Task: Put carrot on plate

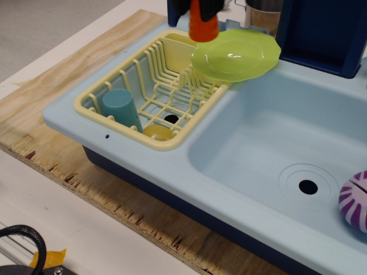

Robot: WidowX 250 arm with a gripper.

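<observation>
The carrot (203,24), an orange-red plastic cone, hangs at the top edge of the view with its wide end down. My black gripper (195,7) is shut on it; only the finger ends show, the rest is cut off by the frame. The carrot is in the air just above the left rim of the lime-green plate (236,55). The plate rests on the back right corner of the pale-yellow dish rack (117,80) and is bare.
In the rack stand a teal cup (121,108) and a small yellow-olive round piece (158,133). The light-blue sink basin (275,143) lies to the right with a purple-striped ball (354,200) at its right edge. A dark-blue panel (324,31) stands behind.
</observation>
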